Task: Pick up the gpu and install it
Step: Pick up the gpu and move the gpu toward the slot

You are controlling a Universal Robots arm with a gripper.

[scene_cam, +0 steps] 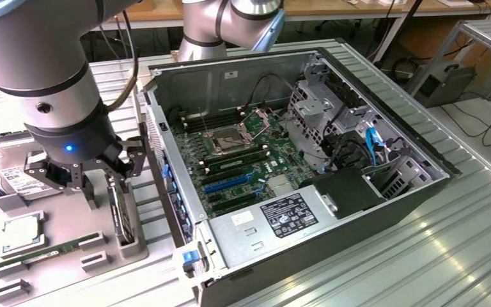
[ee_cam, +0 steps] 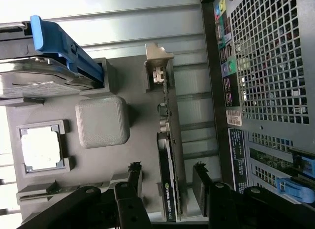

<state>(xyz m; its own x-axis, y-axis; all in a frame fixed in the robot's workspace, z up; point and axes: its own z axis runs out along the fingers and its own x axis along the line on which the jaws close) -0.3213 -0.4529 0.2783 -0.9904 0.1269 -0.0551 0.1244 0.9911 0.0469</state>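
Inspecting the station, the arm's gripper [scene_cam: 102, 192] [ee_cam: 166, 174] hangs over the grey parts tray [scene_cam: 62, 265] [ee_cam: 138, 91], which sits on the ribbed metal table [scene_cam: 450, 256] at the exterior view's left, just beside the open computer case [scene_cam: 416, 192]. The jaws stand spread wide. In the wrist view, one dark finger [ee_cam: 133, 174] lies on each side of the gpu [scene_cam: 124, 217] [ee_cam: 170, 184], with a clear gap on both sides and no contact. The gpu stands on its long edge in a slot of the tray, on the side nearest the case. Its silver bracket [ee_cam: 158, 59] is at the end away from the fingers, and a printed label shows on the upper edge near them. It is not lifted and not gripped. Also seated in the tray are a silver hard drive [scene_cam: 11, 179] [ee_cam: 34, 83] with a blue latch [ee_cam: 54, 42] at its end, a square processor [scene_cam: 23, 233] [ee_cam: 42, 149] in its own pocket, and a green memory stick [scene_cam: 49, 251] standing on its long edge. The case lies on its side with the panel off, exposing the motherboard [scene_cam: 237, 160] and the power supply [scene_cam: 288, 214]. Its perforated rear panel [ee_cam: 266, 56] shows in the wrist view alongside the tray.
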